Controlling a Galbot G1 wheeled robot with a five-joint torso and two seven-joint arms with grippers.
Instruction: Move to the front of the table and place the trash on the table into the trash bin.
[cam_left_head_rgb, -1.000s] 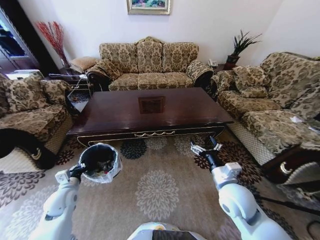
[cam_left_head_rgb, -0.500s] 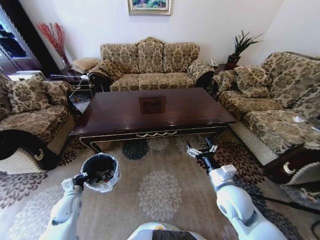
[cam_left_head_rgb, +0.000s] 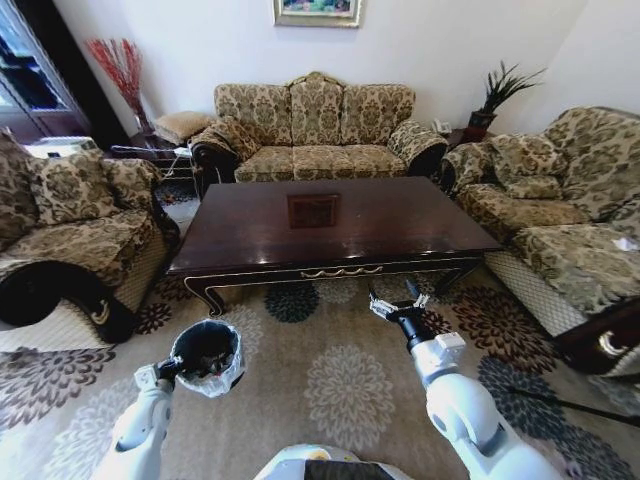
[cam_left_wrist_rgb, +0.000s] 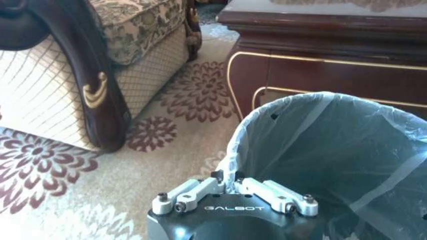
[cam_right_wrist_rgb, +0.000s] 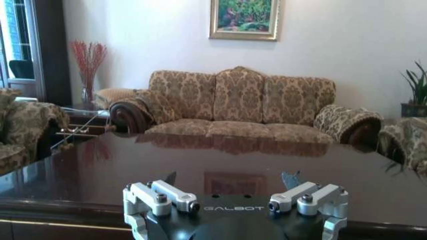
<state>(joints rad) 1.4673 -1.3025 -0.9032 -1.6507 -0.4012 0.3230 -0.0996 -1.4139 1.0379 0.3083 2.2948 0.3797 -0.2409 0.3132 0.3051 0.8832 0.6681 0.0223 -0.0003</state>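
The dark glossy table (cam_left_head_rgb: 400, 215) stands ahead of me across the patterned carpet, and its top shows no trash. The trash bin (cam_left_head_rgb: 207, 352), black with a white bag over its rim, hangs low at my left. My left gripper (cam_left_head_rgb: 168, 371) is shut on its near rim. In the left wrist view the fingers (cam_left_wrist_rgb: 229, 183) pinch the bag's edge of the bin (cam_left_wrist_rgb: 333, 150), close to the table's (cam_left_wrist_rgb: 320, 30) carved leg. My right gripper (cam_left_head_rgb: 400, 305) is open and holds nothing, raised just before the table's front edge. Its wrist view looks across the tabletop (cam_right_wrist_rgb: 100, 160) past the open gripper (cam_right_wrist_rgb: 230, 179).
A patterned sofa (cam_left_head_rgb: 315, 130) stands behind the table, an armchair (cam_left_head_rgb: 70, 220) at the left and another sofa (cam_left_head_rgb: 560, 220) at the right. The armchair's dark wooden arm (cam_left_wrist_rgb: 80, 60) is near the bin. Open carpet (cam_left_head_rgb: 340, 370) lies between me and the table.
The whole head view has shifted right and down, so the camera moved. The bin sits a little lower in the view, still in my left gripper. The right gripper stays open.
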